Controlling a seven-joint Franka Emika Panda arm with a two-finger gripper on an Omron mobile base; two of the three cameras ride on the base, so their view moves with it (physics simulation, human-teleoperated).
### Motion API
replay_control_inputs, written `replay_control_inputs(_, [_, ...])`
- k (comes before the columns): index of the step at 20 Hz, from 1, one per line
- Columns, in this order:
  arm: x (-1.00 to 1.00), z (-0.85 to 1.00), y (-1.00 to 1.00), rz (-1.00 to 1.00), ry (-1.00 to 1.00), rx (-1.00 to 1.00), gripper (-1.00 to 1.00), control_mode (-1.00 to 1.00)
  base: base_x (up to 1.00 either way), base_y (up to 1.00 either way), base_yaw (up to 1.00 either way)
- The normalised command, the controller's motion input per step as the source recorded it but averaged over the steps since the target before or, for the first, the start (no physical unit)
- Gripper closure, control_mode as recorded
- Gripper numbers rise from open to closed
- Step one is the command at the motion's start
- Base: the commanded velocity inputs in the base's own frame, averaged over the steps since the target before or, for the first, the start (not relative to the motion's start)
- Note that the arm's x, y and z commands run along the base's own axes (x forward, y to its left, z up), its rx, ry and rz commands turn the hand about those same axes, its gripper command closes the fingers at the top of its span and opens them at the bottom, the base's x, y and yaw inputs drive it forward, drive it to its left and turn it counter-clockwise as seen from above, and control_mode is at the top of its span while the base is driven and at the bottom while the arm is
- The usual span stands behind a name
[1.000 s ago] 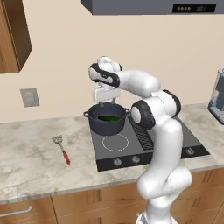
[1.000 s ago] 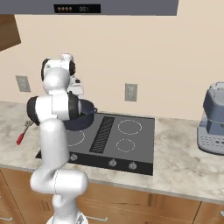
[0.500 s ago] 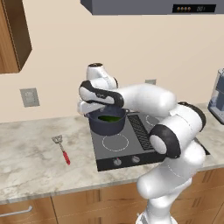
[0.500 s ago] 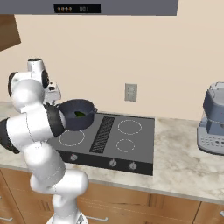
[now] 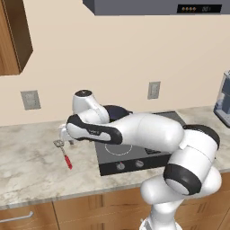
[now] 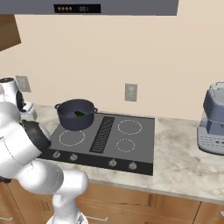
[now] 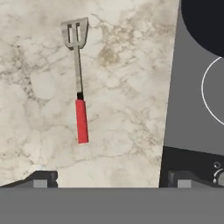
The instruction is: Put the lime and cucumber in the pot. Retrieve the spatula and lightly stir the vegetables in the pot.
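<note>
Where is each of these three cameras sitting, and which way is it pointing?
Left base view: behind the arm's left, facing the counter; the white arm reaches over the spatula.
Right base view: behind its right, facing the cooktop and pot; arm at left.
Hand view: on the hand, looking down at the spatula.
Shared: both base views show pot and cooktop.

Pot (image 6: 76,114) sits on the back left burner of the stove (image 6: 131,144), something green inside it. Spatula (image 5: 63,152) lies flat on the counter (image 5: 31,166) left of the stove, head toward the wall, handle toward the front edge. Coffee machine (image 6: 212,119) stands on the counter right of the stove, well apart.
</note>
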Motion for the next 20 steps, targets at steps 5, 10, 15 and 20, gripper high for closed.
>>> replay_control_inputs(5, [-0.02, -0.44, 0.13, -0.20, 0.18, 0.00, -1.00, -1.00, 0.00, 0.00, 0.00])
replay_control_inputs(10, [-0.07, -0.09, 0.20, -0.14, -0.08, -0.01, -1.00, -1.00, 0.00, 0.00, 0.00])
replay_control_inputs(15, [0.00, -0.23, 0.39, -0.15, -0.07, 0.00, -1.00, -1.00, 0.00, 0.00, 0.00])
replay_control_inputs(20, [0.00, -0.43, 0.33, -0.15, -0.01, 0.00, -1.00, -1.00, 0.00, 0.00, 0.00])
